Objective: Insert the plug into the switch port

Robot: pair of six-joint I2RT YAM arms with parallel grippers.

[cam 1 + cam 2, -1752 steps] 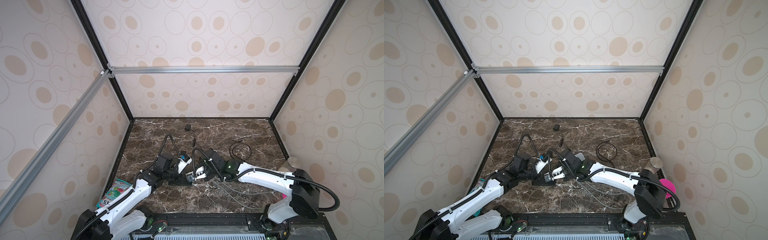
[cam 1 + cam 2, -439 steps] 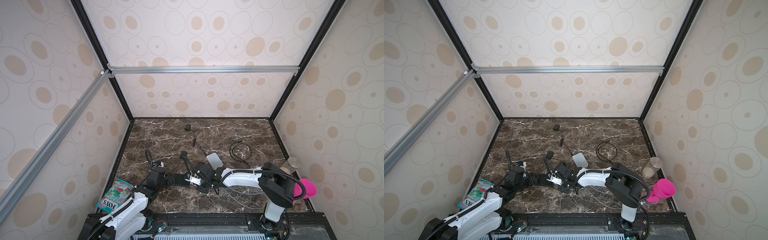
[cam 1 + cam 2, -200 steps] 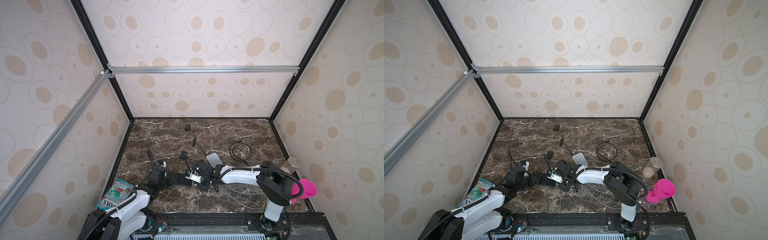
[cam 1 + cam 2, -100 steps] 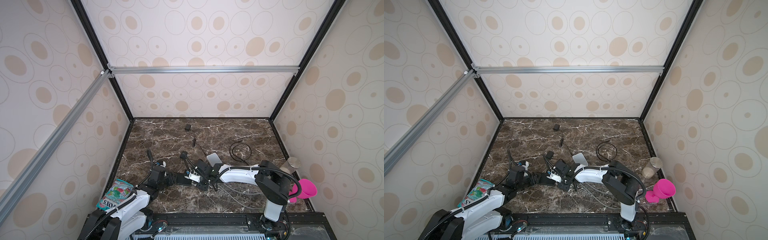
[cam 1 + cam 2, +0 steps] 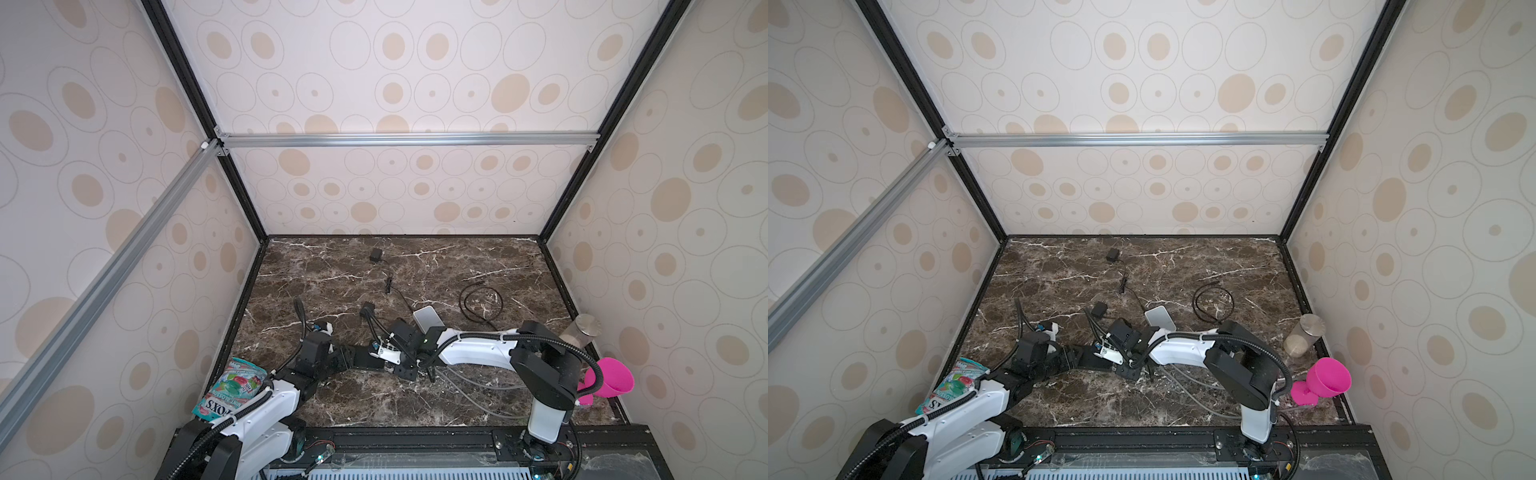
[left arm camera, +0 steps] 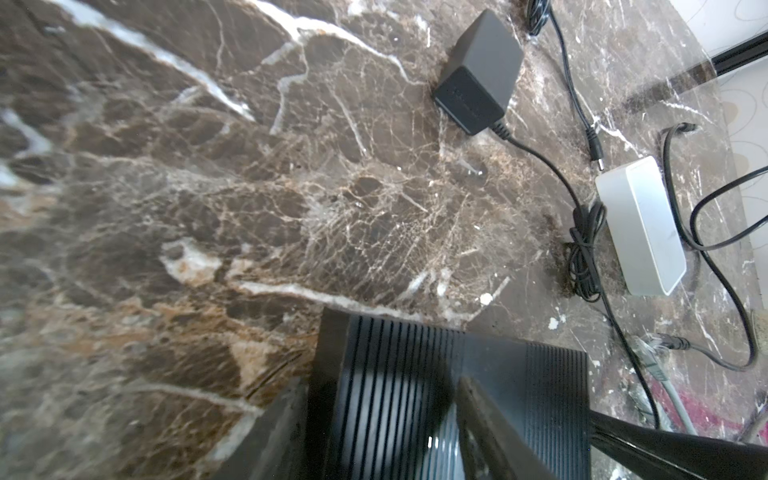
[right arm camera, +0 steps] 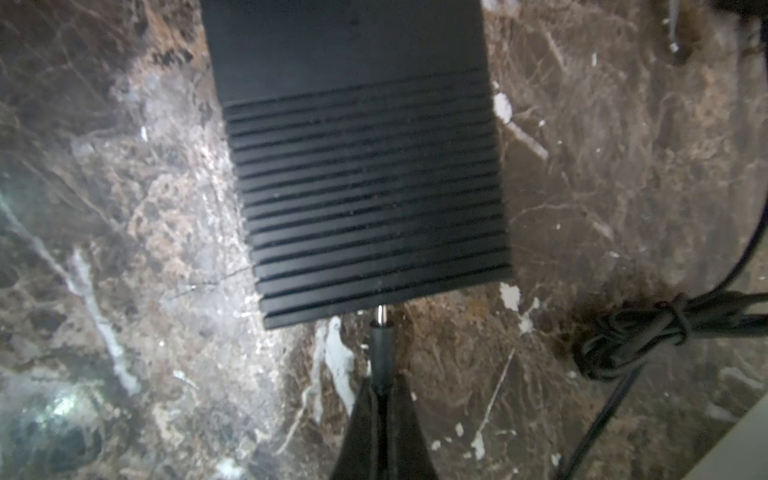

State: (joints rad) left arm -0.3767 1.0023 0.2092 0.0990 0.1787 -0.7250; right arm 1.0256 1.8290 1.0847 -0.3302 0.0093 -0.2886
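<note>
The switch (image 7: 365,174) is a flat black ribbed box lying on the marble table (image 5: 374,403). In the top views it sits low between the two arms (image 5: 405,371) (image 5: 1096,362). My left gripper (image 6: 374,424) is part open around one end of the switch (image 6: 415,374), with a finger (image 6: 274,440) at its side and another across its ribbed top. My right gripper (image 7: 382,388) is shut on the black barrel plug (image 7: 381,345). The plug's metal tip meets the switch's near edge. The port itself is hidden.
A black power adapter (image 6: 478,83) and a white box (image 6: 640,224) lie beyond the switch, with the plug's bundled cord (image 7: 631,332) beside it. A cable coil (image 5: 480,303), jar (image 5: 582,332), pink cup (image 5: 609,380), grey cables (image 5: 469,380) and candy bag (image 5: 232,390) lie around.
Since several seconds ago both arms have come down low over the table's front with the switch and plug. Over the last second nothing has visibly moved.
</note>
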